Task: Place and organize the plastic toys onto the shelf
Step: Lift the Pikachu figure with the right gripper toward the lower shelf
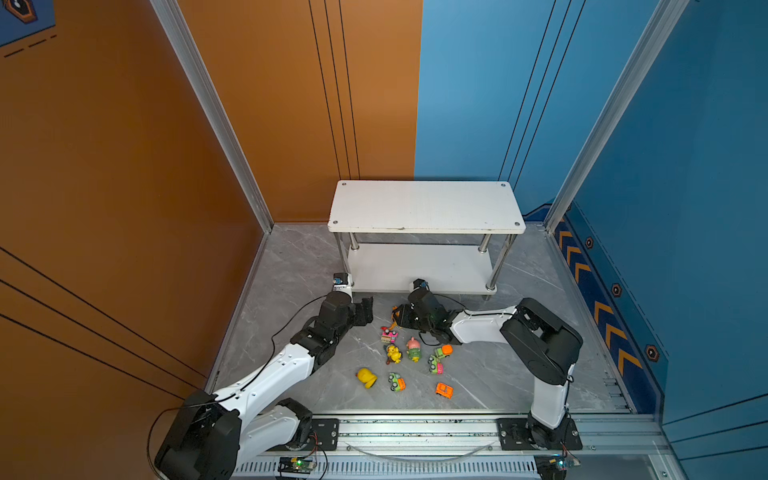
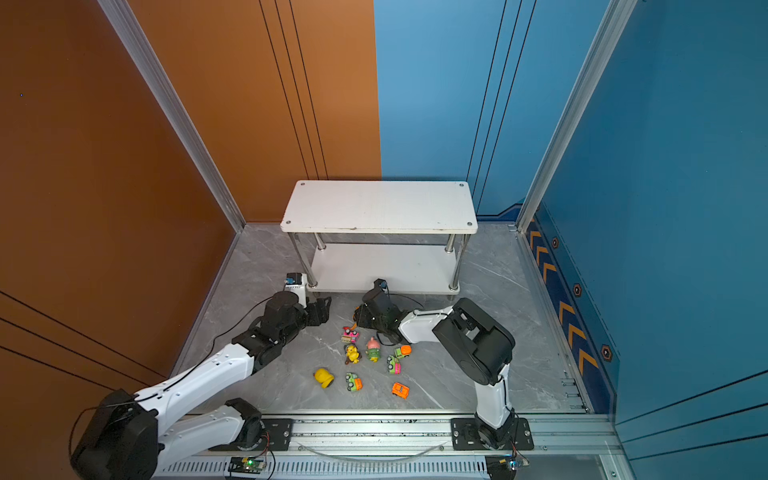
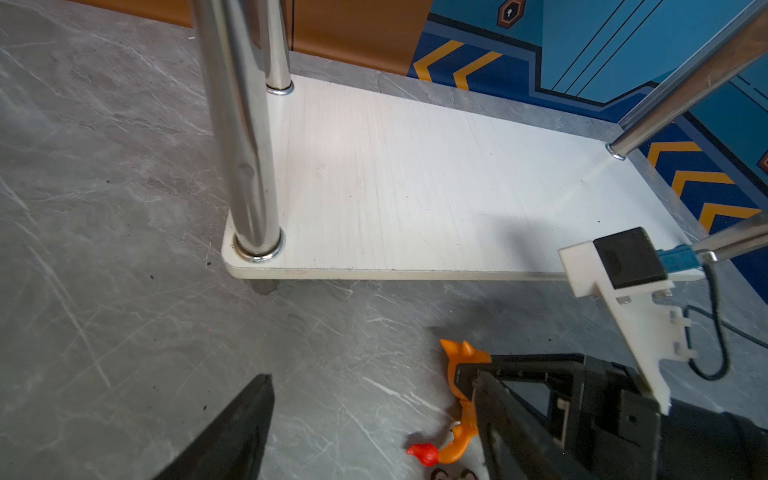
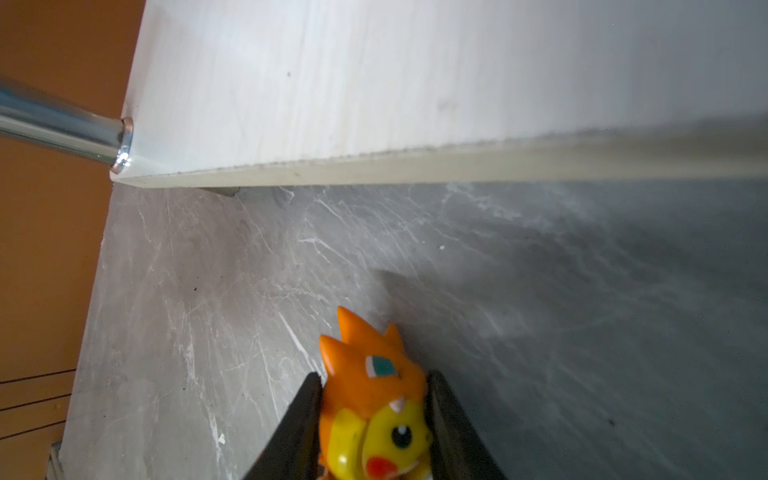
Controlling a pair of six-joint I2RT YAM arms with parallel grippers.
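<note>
My right gripper [image 4: 374,386] is shut on an orange animal figurine [image 4: 365,374] with a yellow face, low over the floor just before the shelf's lower board [image 4: 374,83]. In both top views that gripper [image 1: 399,316] [image 2: 359,316] sits left of the shelf's middle. The white two-tier shelf [image 1: 426,205] [image 2: 378,205] stands bare. My left gripper [image 1: 365,309] [image 3: 374,382] is open and empty, beside the held figurine [image 3: 461,359]. Several plastic toys lie on the floor, among them a pink car [image 1: 388,334], a yellow chick [image 1: 394,354] and an orange car [image 1: 444,390].
The chrome leg [image 3: 245,145] at the shelf's front left corner stands close to my left gripper. Orange wall panels close the left side and blue ones [image 1: 685,208] the right. An aluminium rail [image 1: 415,428] carries both arm bases at the front.
</note>
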